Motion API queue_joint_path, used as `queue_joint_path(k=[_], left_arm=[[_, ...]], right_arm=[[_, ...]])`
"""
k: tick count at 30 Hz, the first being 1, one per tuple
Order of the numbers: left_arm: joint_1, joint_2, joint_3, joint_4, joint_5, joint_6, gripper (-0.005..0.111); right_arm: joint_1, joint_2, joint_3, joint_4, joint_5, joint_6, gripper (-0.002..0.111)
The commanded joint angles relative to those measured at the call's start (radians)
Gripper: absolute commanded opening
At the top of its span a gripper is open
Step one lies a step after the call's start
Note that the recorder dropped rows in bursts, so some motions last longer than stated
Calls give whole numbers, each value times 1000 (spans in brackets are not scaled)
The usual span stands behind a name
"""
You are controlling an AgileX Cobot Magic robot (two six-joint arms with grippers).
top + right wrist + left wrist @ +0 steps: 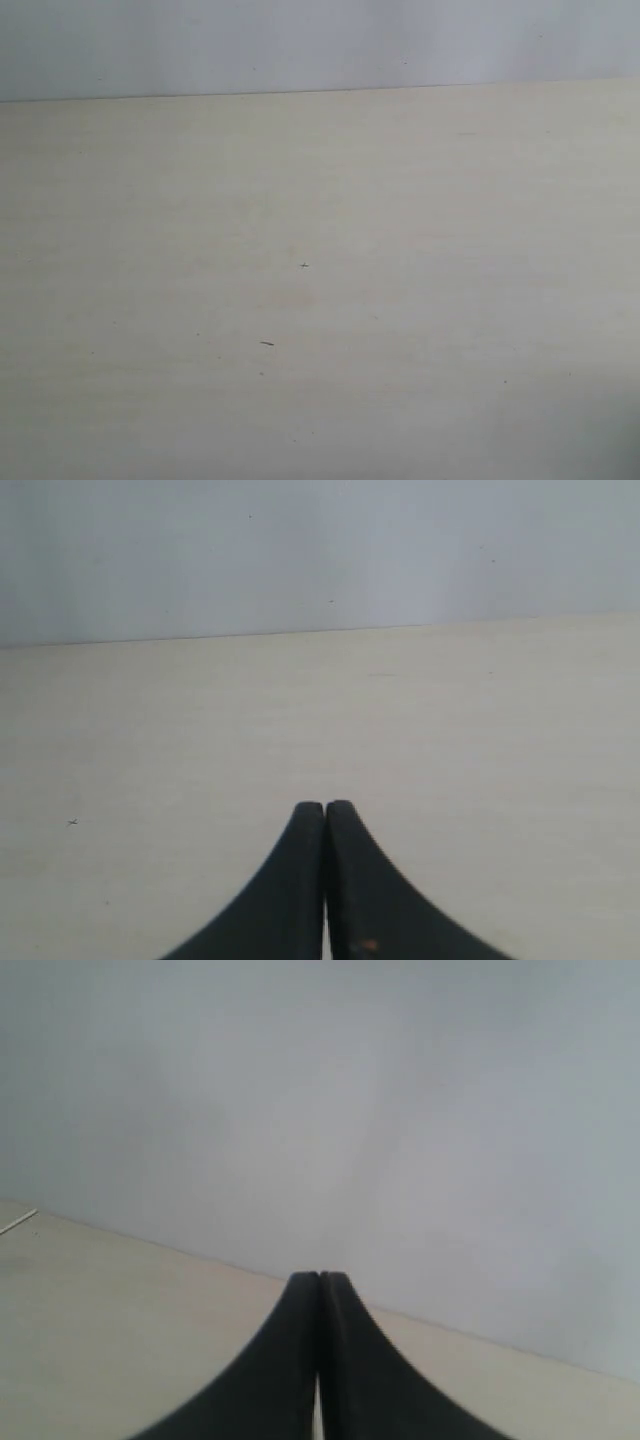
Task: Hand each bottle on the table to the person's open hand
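Observation:
The pale beige table (320, 300) fills the exterior view, marked only by a few tiny dark specks. None of the bottles shows in any view, and the person's open hand is out of view too. In the left wrist view my left gripper (319, 1278) is shut, its two black fingers pressed together with nothing between them, above the table (120, 1320). In the right wrist view my right gripper (325, 807) is likewise shut and empty over the table (320, 710). Neither gripper appears in the exterior view.
A plain grey-white wall (320, 40) rises behind the table's far edge (320, 90). The same wall (320, 1110) fills most of the left wrist view and the upper strip of the right wrist view as wall (320, 550).

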Motion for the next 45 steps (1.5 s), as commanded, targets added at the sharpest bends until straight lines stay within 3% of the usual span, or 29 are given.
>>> queue_joint_path(k=[1,13,27,30,36,45], left_arm=[[1,-5,66,1,7,37,1],[1,-5,224,41,-48,37,1],[1,-5,237,27,-27,37,1],[1,-5,237,-46,-22,137,1],[1,-5,248,-320,46,539,1],[1,-5,273,-336,8,531,1]], right_arm=[[4,-4,5,-3,-8,-5,0],[4,-4,5,-3,-8,-5,0],[4,-4,5,-3,-8,-5,0],[4,-4,5,-3,-8,-5,0],[4,-4,5,-3,-8,-5,0],[4,-4,5,-3,-8,-5,0]])
